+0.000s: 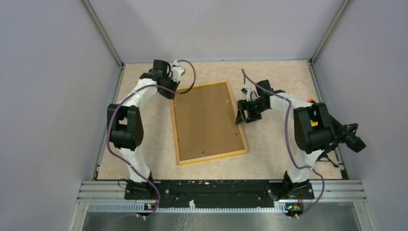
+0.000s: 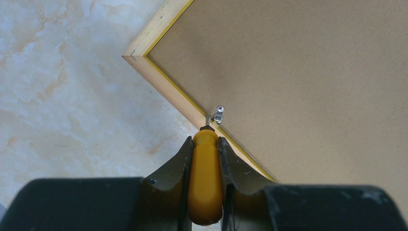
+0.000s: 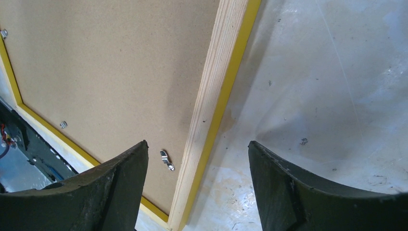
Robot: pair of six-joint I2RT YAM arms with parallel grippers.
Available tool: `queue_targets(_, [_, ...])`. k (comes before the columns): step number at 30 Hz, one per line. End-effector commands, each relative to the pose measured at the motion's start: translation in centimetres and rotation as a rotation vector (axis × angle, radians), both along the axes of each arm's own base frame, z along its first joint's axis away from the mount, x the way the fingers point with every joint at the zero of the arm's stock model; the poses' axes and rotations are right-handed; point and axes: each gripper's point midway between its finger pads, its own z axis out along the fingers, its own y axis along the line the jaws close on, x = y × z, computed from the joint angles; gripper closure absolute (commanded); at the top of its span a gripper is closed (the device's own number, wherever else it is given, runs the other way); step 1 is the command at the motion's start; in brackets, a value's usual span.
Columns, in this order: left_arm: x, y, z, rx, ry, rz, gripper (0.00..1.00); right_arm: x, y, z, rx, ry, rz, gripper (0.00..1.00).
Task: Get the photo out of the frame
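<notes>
Hidden: the photo shows in no view, because the brown back panel covers whatever lies inside the frame (image 1: 208,120).
Hard to tell: whether the right fingers touch the frame or hang above it; the wrist view cuts them off at the bottom.
Frame, place: flat and back-up on the marbled table (image 1: 161,144), between the two arms. Its short near edge faces the bases and it is turned slightly.
Frame, look: brown fibreboard inside a light wooden rim, with a thin yellow line along the rim's edges.
Clips: small metal tabs sit on the panel near the rim. One (image 3: 166,160) is just beside the right-hand rim.
Right gripper (image 3: 197,144): spread wide and holding nothing. It straddles the frame's right rim, one finger over the panel and the other over bare table.
Left gripper (image 2: 206,139): at the far-left corner, closed tight on a yellow rounded piece (image 2: 206,178). The piece's dark tip meets the rim just beside a metal tab (image 2: 219,114).
Room: bare table runs along both long sides and beyond the far edge. Grey walls (image 1: 48,96) close in left, right and behind.
</notes>
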Motion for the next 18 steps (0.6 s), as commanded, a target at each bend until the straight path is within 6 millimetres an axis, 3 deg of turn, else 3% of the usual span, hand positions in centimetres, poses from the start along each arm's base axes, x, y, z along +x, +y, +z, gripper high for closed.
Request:
queue_targets(1, [1.1,0.1,0.9,0.034,-0.051,-0.016,1.0,0.9,0.3,1.3,0.01,-0.058,0.013,0.27])
queue_targets(18, [-2.0,-1.3,-0.2,0.042,0.028,-0.077,1.0,0.5,1.0,0.5,0.013,-0.04,0.034,0.29])
